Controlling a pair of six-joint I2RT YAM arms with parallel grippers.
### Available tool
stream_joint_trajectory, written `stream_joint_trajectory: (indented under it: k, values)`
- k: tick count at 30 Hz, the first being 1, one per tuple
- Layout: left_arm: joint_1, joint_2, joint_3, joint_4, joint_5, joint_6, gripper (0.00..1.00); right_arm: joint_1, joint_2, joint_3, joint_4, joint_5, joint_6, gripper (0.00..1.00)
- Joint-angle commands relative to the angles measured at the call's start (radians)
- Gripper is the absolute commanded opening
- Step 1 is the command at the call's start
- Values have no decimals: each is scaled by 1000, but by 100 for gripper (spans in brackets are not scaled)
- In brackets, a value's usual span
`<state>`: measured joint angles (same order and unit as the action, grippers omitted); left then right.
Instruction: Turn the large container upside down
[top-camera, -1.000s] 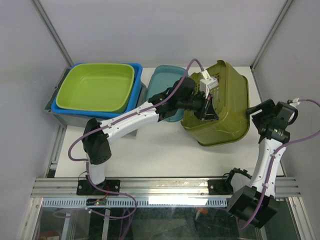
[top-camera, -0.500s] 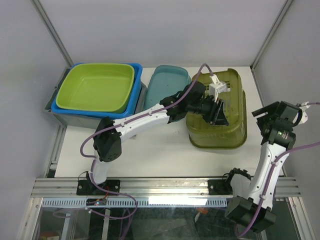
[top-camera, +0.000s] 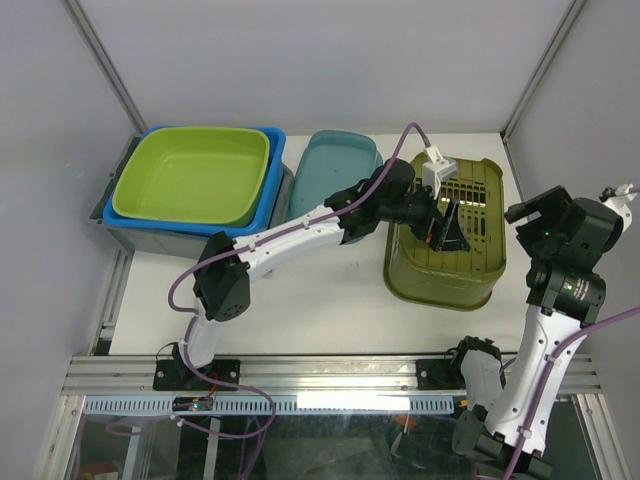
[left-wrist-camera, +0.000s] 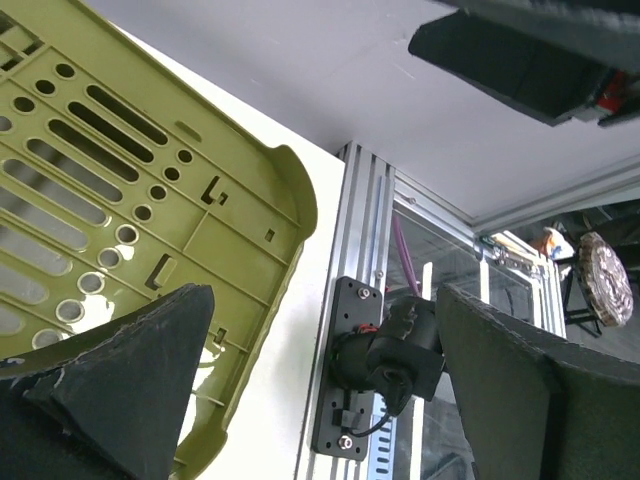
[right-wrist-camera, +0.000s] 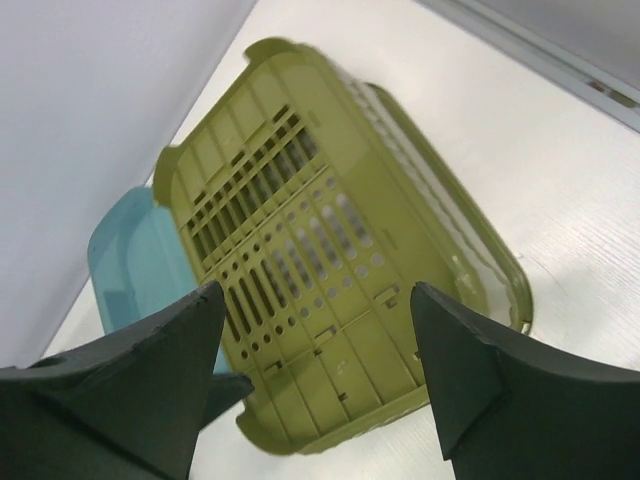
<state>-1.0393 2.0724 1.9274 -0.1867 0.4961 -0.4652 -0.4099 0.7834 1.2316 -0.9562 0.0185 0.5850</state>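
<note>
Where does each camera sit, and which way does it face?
Top external: overhead, behind the robot, facing down; left arm and right arm show.
Left wrist: on left arm, facing the olive container's edge; left gripper shows.
Right wrist: on right arm, facing down at it; right gripper shows.
Shared: all see the container's slotted base.

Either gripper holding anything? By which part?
Nothing is held. The left gripper hangs open over the olive container's slotted base; the right gripper is open too, apart from it.

The olive container (left-wrist-camera: 232, 250) runs off the left wrist view's left edge.
</note>
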Motion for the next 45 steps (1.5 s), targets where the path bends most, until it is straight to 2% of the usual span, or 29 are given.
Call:
stream_joint_trajectory:
  k: [1, 5, 9, 12, 17, 20, 26, 32, 36, 39, 45]
  values:
    - [17, -131, -6, 18, -60, 59, 99, 44, -29, 5, 73, -128, -119, 78]
    - [79, -224, -128, -23, -83, 62, 99, 64, -17, -1, 93, -235, -155, 78]
    - [124, -373, -272, -45, -150, 92, 99, 88, -36, -71, 140, -409, -150, 79]
    - [145, -466, -313, -128, -224, 148, 99, 122, -70, -122, 161, -505, -130, 81]
    - [165, -588, -386, -233, -348, 172, 99, 229, -142, -216, 150, -573, -105, 88]
    - [174, -663, -426, -269, -402, 163, 99, 294, -174, -257, 105, -612, -126, 89]
    - [175, -763, -463, -297, -474, 134, 99, 348, -193, -272, -65, -673, -213, 93]
    - [176, -778, -482, -299, -485, 117, 99, 360, -164, -369, -87, -632, -238, 94]
    - [175, -777, -498, -298, -481, 110, 99, 369, -126, -436, 37, -567, -184, 96]
    - [176, -774, -506, -296, -473, 109, 99, 380, -89, -486, 198, -431, -142, 96]
    - [176, -791, -530, -302, -461, 119, 99, 383, 26, -499, 406, -74, -50, 97]
